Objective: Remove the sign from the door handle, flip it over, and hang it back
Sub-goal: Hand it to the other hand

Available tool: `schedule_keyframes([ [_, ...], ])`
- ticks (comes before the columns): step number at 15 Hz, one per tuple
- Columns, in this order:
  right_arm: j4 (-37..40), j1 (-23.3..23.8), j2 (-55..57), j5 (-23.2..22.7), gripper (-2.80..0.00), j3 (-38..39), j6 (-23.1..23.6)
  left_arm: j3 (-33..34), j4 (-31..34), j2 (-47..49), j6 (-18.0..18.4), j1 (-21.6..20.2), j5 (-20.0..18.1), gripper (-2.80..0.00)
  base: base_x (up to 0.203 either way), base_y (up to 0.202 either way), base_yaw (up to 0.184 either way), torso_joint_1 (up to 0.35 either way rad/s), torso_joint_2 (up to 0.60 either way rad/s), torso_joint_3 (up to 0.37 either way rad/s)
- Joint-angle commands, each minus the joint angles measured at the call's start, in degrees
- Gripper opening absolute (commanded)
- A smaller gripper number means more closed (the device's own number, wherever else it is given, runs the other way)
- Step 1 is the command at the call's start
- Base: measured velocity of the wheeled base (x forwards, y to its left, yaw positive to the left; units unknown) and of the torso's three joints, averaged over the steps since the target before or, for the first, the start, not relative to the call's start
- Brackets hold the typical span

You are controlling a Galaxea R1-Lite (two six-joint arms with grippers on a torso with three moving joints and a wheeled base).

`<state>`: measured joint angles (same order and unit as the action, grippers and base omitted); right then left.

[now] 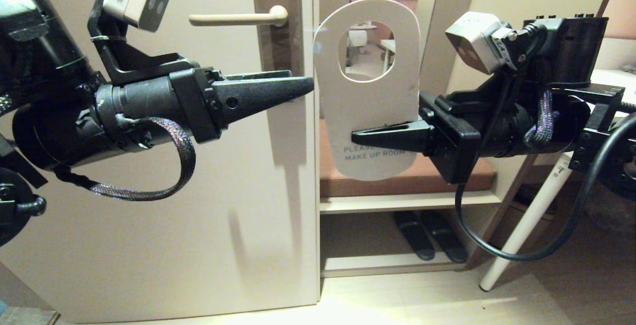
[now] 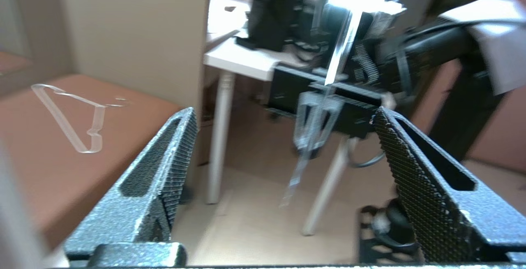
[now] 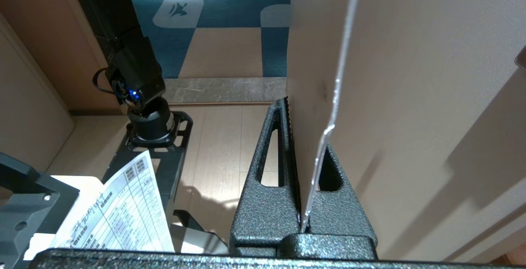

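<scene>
The sign (image 1: 367, 101) hangs upright in the air just right of the door's edge, its white side with grey "MAKE UP ROOM" text facing me. My right gripper (image 1: 355, 137) is shut on its lower right part, one finger on each face (image 3: 306, 125). In the right wrist view the sign (image 3: 316, 55) runs edge-on between the fingers. My left gripper (image 1: 304, 82) stands open, tips just left of the sign's edge, nothing between its fingers (image 2: 283, 129). The beige door handle (image 1: 238, 17) is bare, up and left of the sign. The left wrist view shows the sign (image 2: 341, 42) edge-on.
The door (image 1: 198, 191) fills the left half. Right of it is a bench with a brown cushion (image 1: 477, 173), slippers (image 1: 430, 235) beneath, and a white table leg (image 1: 526, 220). A clear clothes hanger (image 2: 70, 117) lies on the cushion. A printed sheet (image 3: 119, 207) sits by the right wrist.
</scene>
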<state>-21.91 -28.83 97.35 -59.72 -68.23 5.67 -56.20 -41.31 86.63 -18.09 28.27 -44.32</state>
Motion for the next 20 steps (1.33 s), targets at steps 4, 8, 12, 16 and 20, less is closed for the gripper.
schedule_keyframes([
  [4,-0.1,-0.4,0.2,-1.7,-2.80,-0.6,0.0,-1.3,-0.3,0.3,-1.6,1.3,-2.2,0.00,0.000,0.000,0.000,0.000,0.00,0.000],
  [8,-0.1,-0.5,0.3,-3.9,-2.80,-0.8,-2.0,-1.9,-0.3,0.7,-1.7,2.1,-3.1,0.00,0.000,0.000,0.000,0.000,0.00,0.000],
  [12,-0.1,-1.2,1.5,-4.6,-2.80,-3.2,-3.2,-2.4,-2.0,2.2,-1.8,3.2,-3.0,0.00,0.000,0.000,0.000,0.000,0.00,0.000],
  [16,-0.1,-2.8,2.8,-4.6,-2.80,-5.0,-3.4,-4.0,-8.1,4.5,-6.6,3.6,-3.0,0.00,0.000,0.000,0.000,0.000,0.00,0.000],
  [20,-0.1,-4.0,3.3,-4.5,-2.80,-6.0,-3.4,-3.7,-9.0,4.9,-6.7,5.4,-2.8,0.00,0.000,0.000,0.000,0.000,0.00,0.000],
])
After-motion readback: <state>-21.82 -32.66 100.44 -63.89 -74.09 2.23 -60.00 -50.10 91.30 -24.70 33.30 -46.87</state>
